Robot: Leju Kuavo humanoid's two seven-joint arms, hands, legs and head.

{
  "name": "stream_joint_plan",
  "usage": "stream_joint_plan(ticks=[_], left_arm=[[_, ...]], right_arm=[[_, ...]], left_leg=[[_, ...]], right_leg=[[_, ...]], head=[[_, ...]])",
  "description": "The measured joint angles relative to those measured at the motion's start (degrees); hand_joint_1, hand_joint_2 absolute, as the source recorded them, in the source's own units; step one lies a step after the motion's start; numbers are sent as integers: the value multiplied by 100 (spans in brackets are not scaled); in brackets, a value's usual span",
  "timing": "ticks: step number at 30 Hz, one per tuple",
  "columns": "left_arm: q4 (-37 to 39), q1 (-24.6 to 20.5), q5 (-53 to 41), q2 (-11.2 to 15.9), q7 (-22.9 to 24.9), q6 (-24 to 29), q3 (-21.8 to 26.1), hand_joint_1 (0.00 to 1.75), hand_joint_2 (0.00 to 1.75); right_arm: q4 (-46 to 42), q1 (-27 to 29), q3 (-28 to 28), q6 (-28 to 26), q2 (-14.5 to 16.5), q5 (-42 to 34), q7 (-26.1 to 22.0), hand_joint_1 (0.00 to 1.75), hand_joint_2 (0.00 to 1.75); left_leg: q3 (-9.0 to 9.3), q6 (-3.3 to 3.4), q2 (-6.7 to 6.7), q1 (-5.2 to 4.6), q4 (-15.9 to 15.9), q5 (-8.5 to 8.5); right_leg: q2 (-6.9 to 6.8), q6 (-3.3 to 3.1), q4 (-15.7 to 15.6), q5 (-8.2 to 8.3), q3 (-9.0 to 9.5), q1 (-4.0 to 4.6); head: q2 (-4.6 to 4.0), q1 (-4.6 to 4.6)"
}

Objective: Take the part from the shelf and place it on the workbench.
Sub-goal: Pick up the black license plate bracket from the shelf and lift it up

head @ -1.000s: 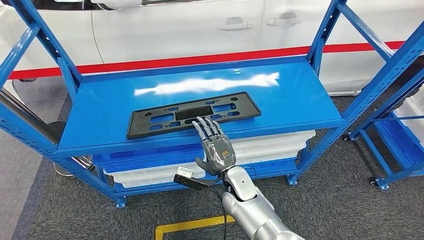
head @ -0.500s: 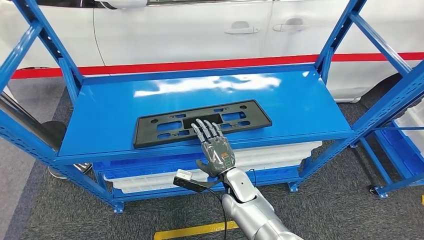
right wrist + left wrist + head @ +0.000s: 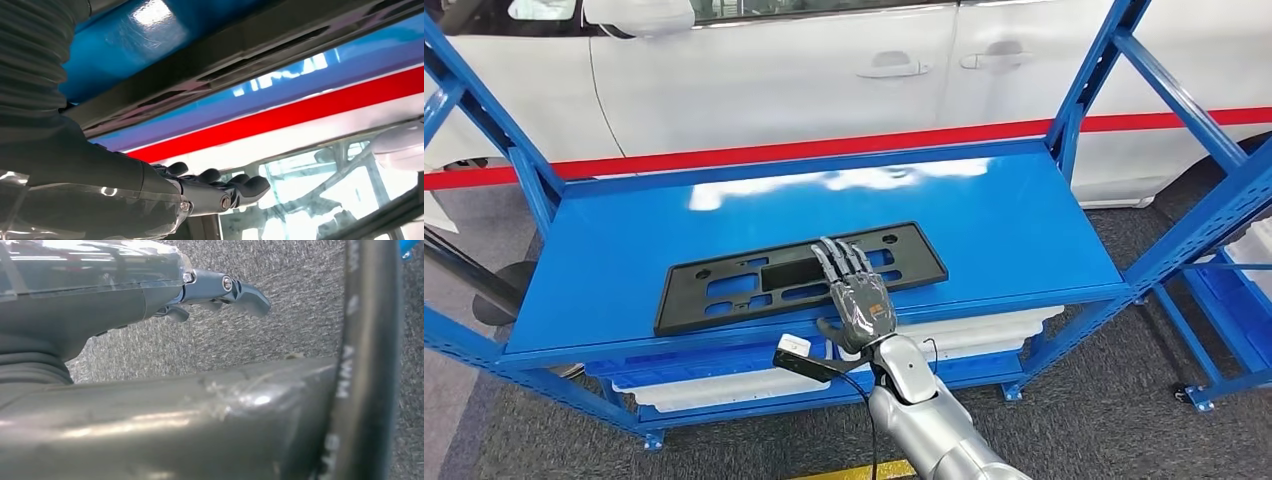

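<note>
A flat black part (image 3: pixel 724 285) with several cut-outs lies near the front edge of the blue shelf (image 3: pixel 1014 210). My right hand (image 3: pixel 856 295) reaches in from below the shelf's front edge, its fingers stretched out and apart over the middle of the part, gripping nothing. Whether the fingertips touch the part I cannot tell. In the right wrist view the same hand (image 3: pixel 210 192) is seen close to the dark part (image 3: pixel 210 65). My left hand (image 3: pixel 150 285) hangs over grey carpet with straight fingers (image 3: pixel 245 292) and nothing in it.
A white car (image 3: pixel 774 70) with a red stripe stands right behind the shelf. Blue uprights (image 3: pixel 1079 90) frame the shelf on both sides. White bins (image 3: pixel 984 325) sit on the lower level. Another blue rack (image 3: pixel 1224 320) stands at the right.
The camera has shifted, so the whole shelf sits differently in the picture. My right hand has reached further forward, from the part's front edge to over its middle.
</note>
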Motion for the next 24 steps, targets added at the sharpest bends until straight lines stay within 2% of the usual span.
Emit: stream_joint_plan(ticks=[1, 2, 4, 6, 8, 10, 11, 12, 14, 15, 16, 17, 19, 20, 22, 24], left_arm=[[0, 15, -14, -1, -2, -4, 3, 0, 0], [0, 24, -27, -1, -3, -7, 3, 0, 0], [0, 33, -60, -2, -6, -7, 5, 0, 0], [0, 27, -98, -5, -9, -7, 13, 0, 0], [0, 25, -136, -8, -8, -7, 23, 0, 0], [0, 18, -177, -16, -8, -7, 31, 0, 0], [0, 7, -195, -20, -9, -7, 33, 0, 0], [0, -6, -209, -24, -9, -7, 35, 0, 0], [0, -21, -228, -24, -9, -7, 41, 0, 0], [0, -24, -237, -24, -9, -7, 44, 0, 0], [0, -24, -244, -24, -9, -7, 46, 0, 0], [0, -23, -249, -24, -9, -5, 49, 0, 0], [0, -25, -254, -31, -8, 3, 51, 0, 0], [0, -29, -255, -40, -8, 7, 51, 0, 0], [0, -33, -258, -58, -5, 11, 54, 0, 0], [0, -34, -266, -62, 1, 14, 58, 0, 0]], right_arm=[[0, 12, 3, 0, 0, -18, -2, 0, 175], [0, 17, 5, 0, 0, -32, -2, 0, 175], [4, 3, 11, 1, 2, -45, 5, 0, 175], [26, -34, 17, 3, 5, -45, 31, 87, 175], [69, -94, 34, 22, 10, -34, 80, 175, 175], [131, -200, 85, 83, 16, 13, 172, 175, 175], [167, -264, 115, 115, 19, 43, 219, 175, 175], [207, -319, 144, 146, 19, 69, 256, 175, 175], [300, -380, 196, 203, 18, 97, 302, 175, 175], [353, -389, 226, 232, 17, 106, 325, 175, 175], [404, -392, 256, 251, 16, 113, 347, 175, 175], [449, -397, 286, 261, 16, 117, 363, 175, 175], [507, -427, 340, 263, 17, 119, 380, 175, 175], [528, -451, 364, 264, 17, 120, 386, 175, 175], [566, -492, 400, 267, 17, 120, 402, 174, 175], [601, -509, 427, 275, 17, 120, 415, 172, 175]], left_leg=[[-117, 0, 1, -2, 39, -5], [-148, -1, 1, -1, -113, 142], [-64, 5, 7, -4, -750, 744], [-1, 33, 15, -26, -1173, 1081], [-4, 87, 10, -44, -1210, 1101], [13, 150, 8, -26, -1235, 1166], [22, 175, 9, -17, -1253, 1173], [30, 193, 11, -9, -1267, 1176], [31, 217, 10, -10, -1270, 1164], [32, 221, 8, -11, -1269, 1158], [36, 222, 6, -11, -1269, 1151], [44, 218, 2, -12, -1268, 1145], [71, 202, -6, -12, -1273, 1134], [81, 186, -9, -19, -1276, 1130], [86, 138, -9, -22, -1291, 1131], [105, 69, -7, -24, -1329, 1146]], right_leg=[[9, 1, 3, -41, 44, 7], [17, 8, 11, -87, 96, 11], [24, 44, 55, -197, 198, 17], [30, 106, 126, -292, 218, 29], [36, 170, 162, -347, 196, 37], [32, 234, 218, -423, 183, 30], [29, 268, 351, -514, 123, 21], [26, 304, 596, -651, 2, 4], [21, 361, 1324, -959, -395, -32], [21, 377, 1615, -1029, -575, -47], [21, 383, 1729, -990, -674, -57], [21, 376, 1630, -847, -667, -61], [21, 316, 913, -415, -377, -47], [17, 272, 550, -263, -217, -25], [8, 205, 146, -142, -48, 19], [8, 172, 106, -129, -42, 34]], head=[[0, 0], [0, -1], [0, 0], [0, 1], [0, 1], [0, 1], [0, 1], [0, 2], [0, 2], [0, 2], [0, 2], [0, 2], [0, 2], [0, 1], [0, 1], [0, 1]])
